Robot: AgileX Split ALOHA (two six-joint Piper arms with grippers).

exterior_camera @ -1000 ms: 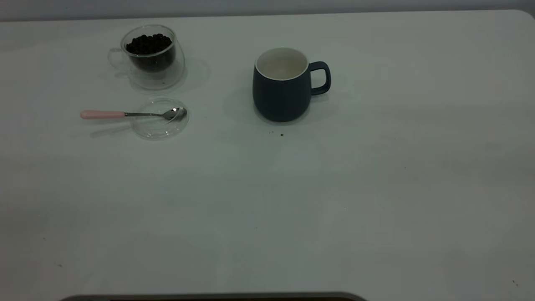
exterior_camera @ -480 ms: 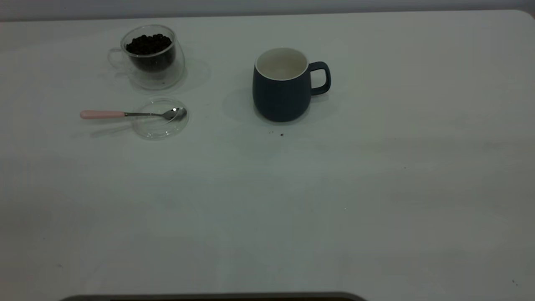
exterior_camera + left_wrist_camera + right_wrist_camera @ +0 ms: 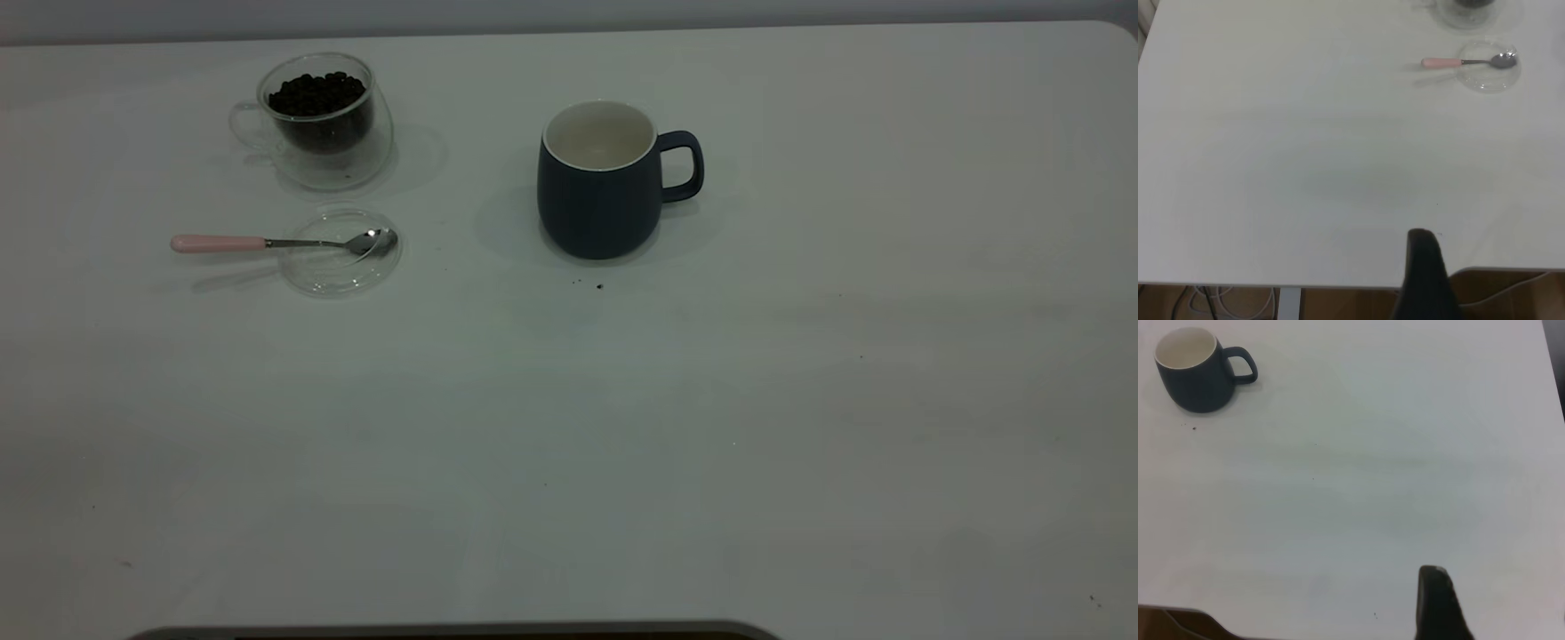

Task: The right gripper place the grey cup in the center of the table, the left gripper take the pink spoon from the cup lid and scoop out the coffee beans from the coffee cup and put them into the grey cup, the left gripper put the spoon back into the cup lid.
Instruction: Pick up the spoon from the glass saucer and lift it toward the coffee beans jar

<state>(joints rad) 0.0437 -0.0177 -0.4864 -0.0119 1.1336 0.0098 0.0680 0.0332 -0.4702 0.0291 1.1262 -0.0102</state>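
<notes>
While both arms sit back at the near table (image 3: 800, 462) edge, only one black finger tip shows for the left gripper (image 3: 1423, 267) and right gripper (image 3: 1438, 600); finger spread can't be told. Grey cup (image 3: 601, 182) upright, empty, handle right. Left of it: cup lid (image 3: 341, 252) with pink spoon (image 3: 267, 242) bowl resting in it. Behind lid, coffee cup (image 3: 320, 120) holding coffee beans (image 3: 316, 93).

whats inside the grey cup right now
The grey cup shows only its off-white inner wall, with no coffee beans visible there; they sit in the coffee cup. The mug's bottom is hidden by its near wall.
</notes>
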